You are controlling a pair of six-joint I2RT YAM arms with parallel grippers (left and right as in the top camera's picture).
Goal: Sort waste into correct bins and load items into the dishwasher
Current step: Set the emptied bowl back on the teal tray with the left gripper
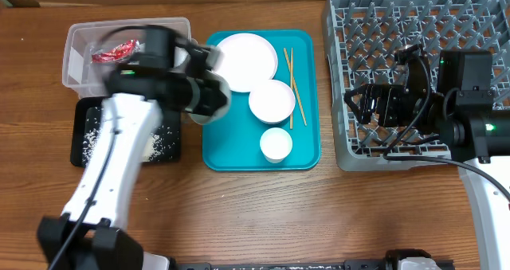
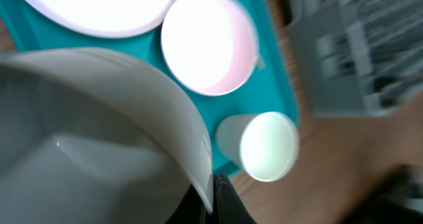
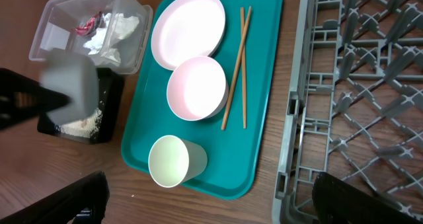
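Held bowl: a large round white bowl fills the lower left of my left wrist view, its hollow turned to the lens.
Left jaws: my left gripper is clenched on that bowl's rim, one dark finger on each side of the wall at the bottom edge of the frame.
Bowl's place: in the overhead view it is a pale blur at the left edge of the flat teal tray, left of centre.
Teal tray, upper part: a pale white-pink round plate.
Teal tray, middle: the second white bowl sits just below the plate, mouth up.
Teal tray, lower part: a small white cup, apart from the bowl.
Teal tray, right side: two thin wooden chopsticks lie crossed, just right of the plate and bowl.
Upper left: a clear tub of rectangular plastic holds a small red wrapper and crumpled white paper napkins.
Below the tub: a shallow black tray holds loose white rice grains.
Right side: the large square grey plastic dish rack stands on the wooden table.
Right jaws: my right gripper hangs over the rack's left half, released, its fingertips wide apart in the bottom corners of the right wrist view.
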